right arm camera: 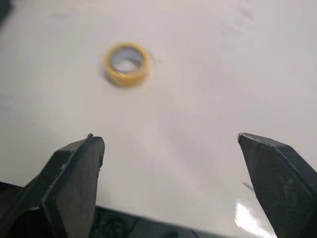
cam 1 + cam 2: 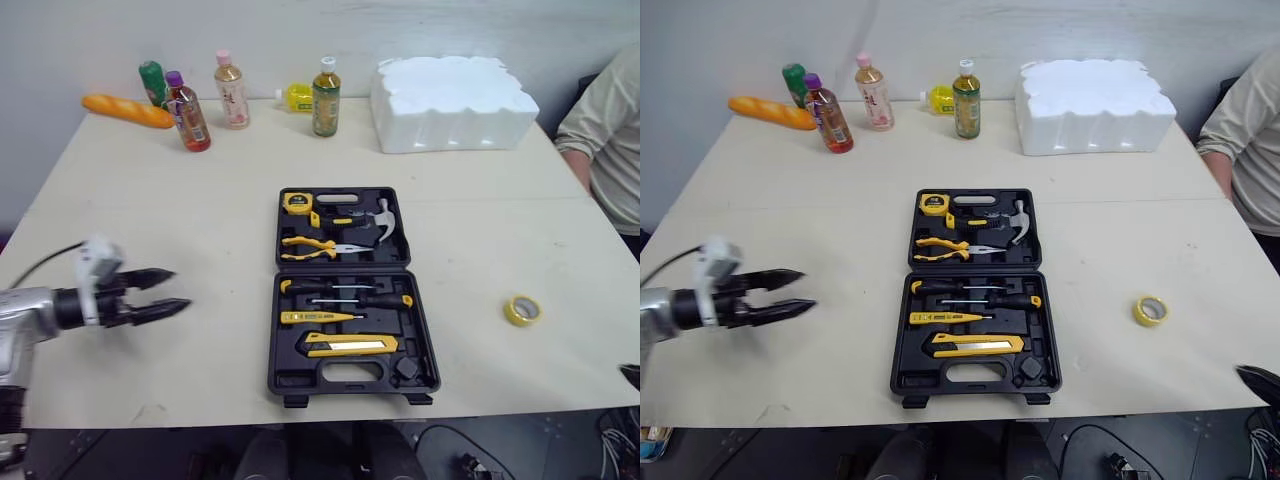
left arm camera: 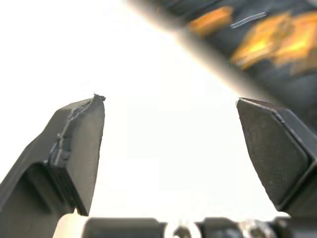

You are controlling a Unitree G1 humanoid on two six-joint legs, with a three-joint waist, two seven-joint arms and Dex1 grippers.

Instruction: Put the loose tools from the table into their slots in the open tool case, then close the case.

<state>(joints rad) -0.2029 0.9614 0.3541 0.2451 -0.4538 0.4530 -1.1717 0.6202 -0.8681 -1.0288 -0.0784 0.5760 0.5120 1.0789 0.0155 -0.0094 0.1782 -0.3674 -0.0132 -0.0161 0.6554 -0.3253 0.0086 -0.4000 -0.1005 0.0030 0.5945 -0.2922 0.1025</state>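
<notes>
Bare table [image 2: 180, 200] lies open either side of the central open tool case [image 2: 290, 378], apart from a yellow tape roll [image 2: 522, 310] on the right. Along the far edge stand bottles [image 2: 232, 90], what looks like a bread loaf [image 2: 127, 110] and a foam block [image 2: 450, 100]; a person's arm [image 2: 610, 120] borders the right

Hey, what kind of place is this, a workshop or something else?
Likely an indoor lab or test room: a plain table carries an odd mix of an open tool case, drink bottles and a foam block, with a person beside it.
</notes>
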